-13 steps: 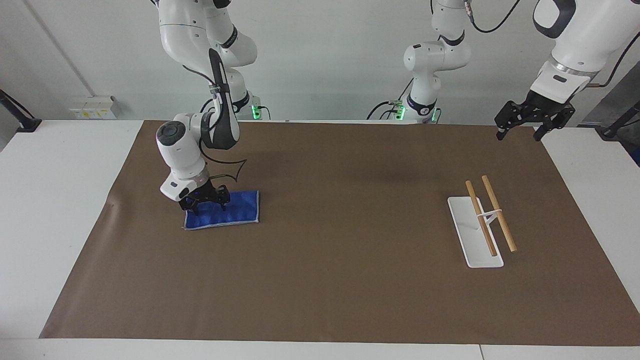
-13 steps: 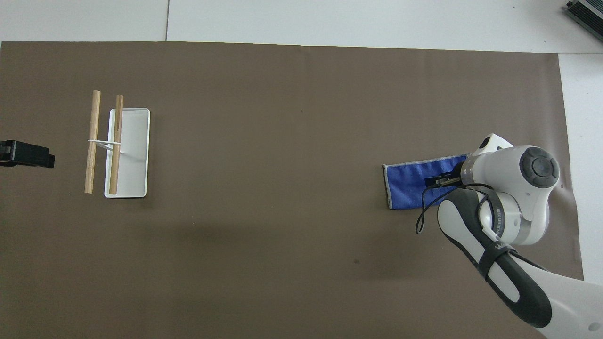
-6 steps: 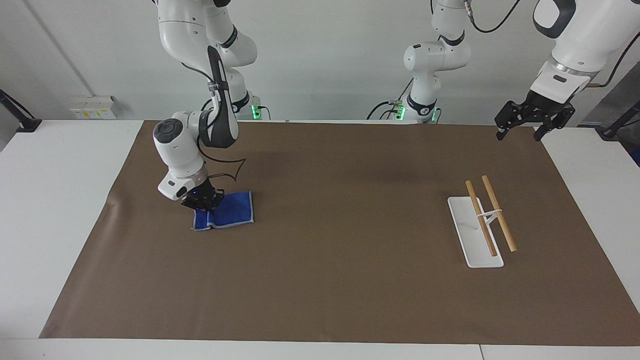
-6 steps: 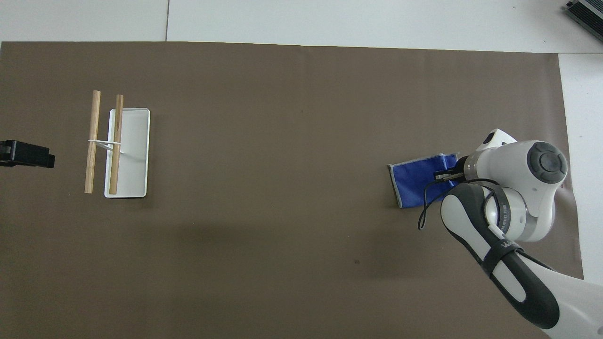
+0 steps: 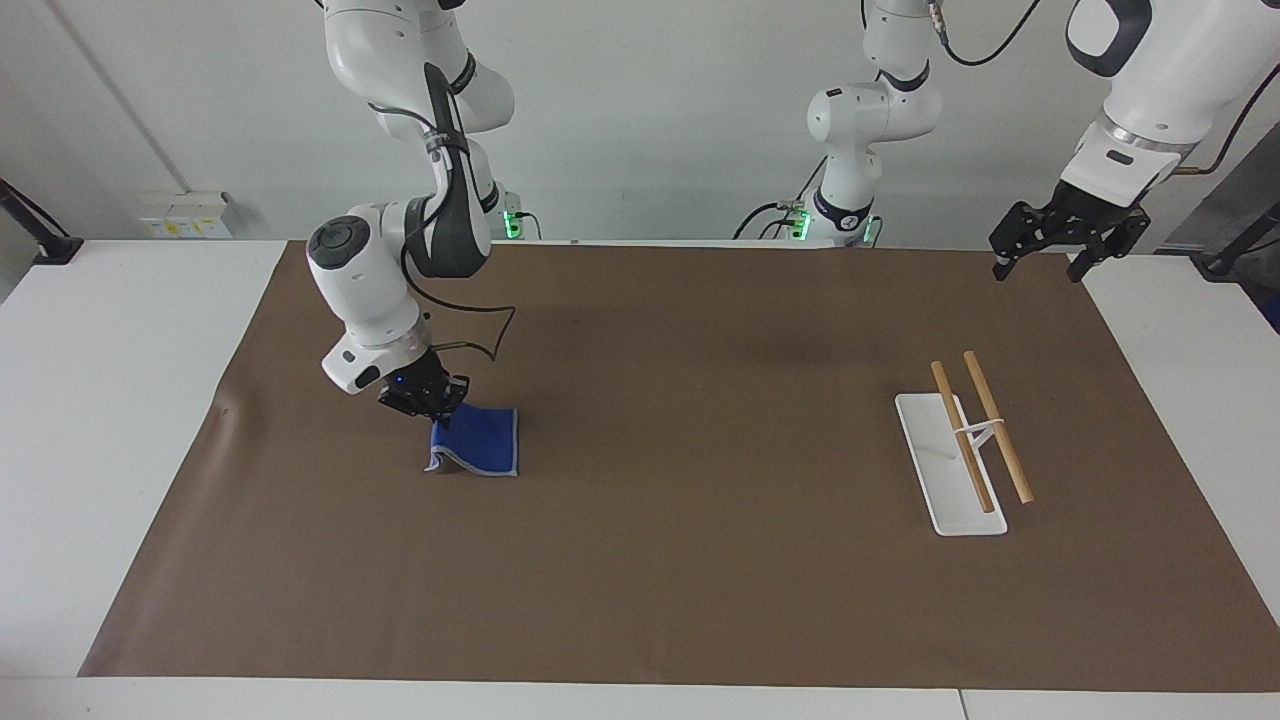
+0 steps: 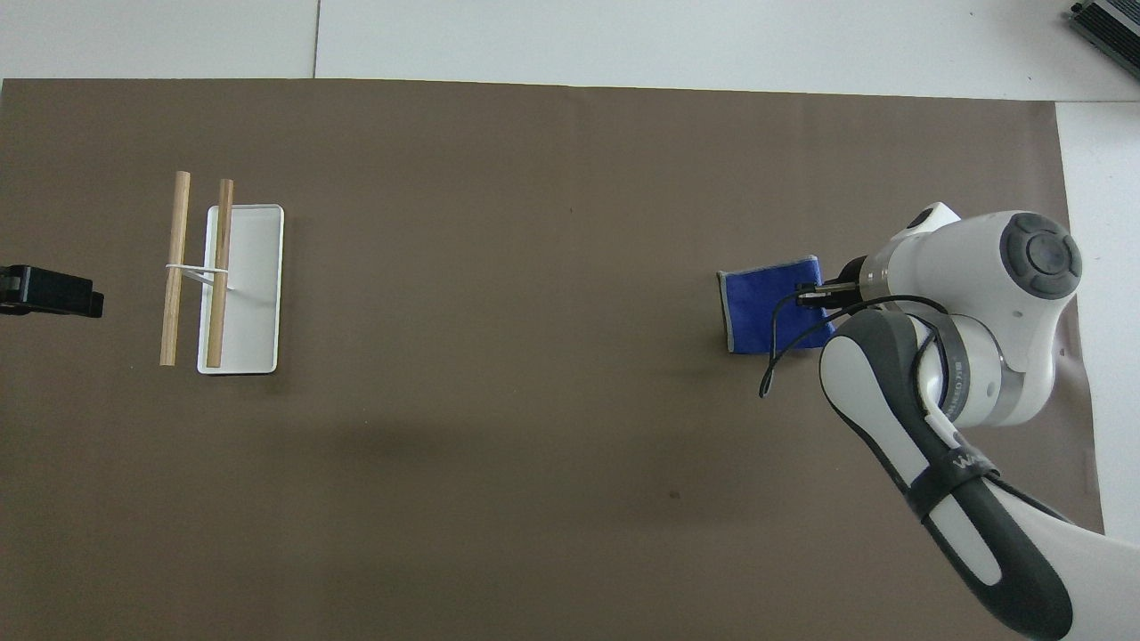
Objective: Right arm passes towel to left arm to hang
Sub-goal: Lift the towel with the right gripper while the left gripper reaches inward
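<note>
Facing view: right gripper (image 5: 432,405) low over the brown mat (image 5: 680,560) toward the right arm's end of the table, fingers pinched on one upper corner of the blue towel (image 5: 483,441). Towel partly lifted, draped down from that corner, lower edge touching the mat, grey stitched border curling along the bottom. Left gripper (image 5: 1066,240) waiting in the air above the middle of the mat's edge at the left arm's end, fingers spread, holding nothing. White rack (image 5: 948,463) with two wooden bars (image 5: 996,424) standing on the mat toward the left arm's end, well apart from the towel. Overhead view: right gripper (image 6: 812,295) reaching in from under the white wrist, clamped on the towel (image 6: 766,307) at its edge toward the right arm's end. Left gripper (image 6: 49,292) just showing at the frame's edge, beside the rack (image 6: 258,294) and its bars (image 6: 175,267).
</note>
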Robot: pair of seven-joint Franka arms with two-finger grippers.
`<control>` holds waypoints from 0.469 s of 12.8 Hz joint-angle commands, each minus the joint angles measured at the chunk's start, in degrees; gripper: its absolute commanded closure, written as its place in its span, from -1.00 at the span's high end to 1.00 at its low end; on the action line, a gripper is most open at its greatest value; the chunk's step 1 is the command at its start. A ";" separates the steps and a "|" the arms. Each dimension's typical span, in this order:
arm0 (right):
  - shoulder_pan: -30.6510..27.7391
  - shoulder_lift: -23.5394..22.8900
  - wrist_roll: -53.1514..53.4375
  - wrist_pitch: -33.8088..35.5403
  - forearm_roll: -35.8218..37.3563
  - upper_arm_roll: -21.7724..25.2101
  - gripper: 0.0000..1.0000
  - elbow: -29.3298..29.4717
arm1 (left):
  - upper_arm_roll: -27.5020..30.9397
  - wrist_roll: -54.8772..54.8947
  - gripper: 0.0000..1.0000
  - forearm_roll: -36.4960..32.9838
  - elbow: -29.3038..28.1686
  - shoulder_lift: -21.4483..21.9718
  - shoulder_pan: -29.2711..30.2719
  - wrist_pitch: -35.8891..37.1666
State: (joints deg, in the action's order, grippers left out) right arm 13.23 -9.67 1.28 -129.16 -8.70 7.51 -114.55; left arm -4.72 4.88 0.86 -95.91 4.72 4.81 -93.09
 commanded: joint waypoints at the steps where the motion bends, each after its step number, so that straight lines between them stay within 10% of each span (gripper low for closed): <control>1: 0.48 0.52 6.00 9.77 -4.28 -0.22 -1.00 8.79 | -0.11 -0.75 1.00 -1.04 -1.03 1.34 -0.50 0.63; 6: -0.23 6.67 17.40 14.81 -17.73 -0.13 -1.00 10.92 | -1.43 -8.19 1.00 -0.42 -2.69 2.13 -1.12 0.11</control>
State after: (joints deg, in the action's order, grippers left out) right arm 13.74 -5.49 13.47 -116.16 -22.73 7.76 -103.84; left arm -5.94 1.60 0.87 -96.20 4.78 4.65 -92.80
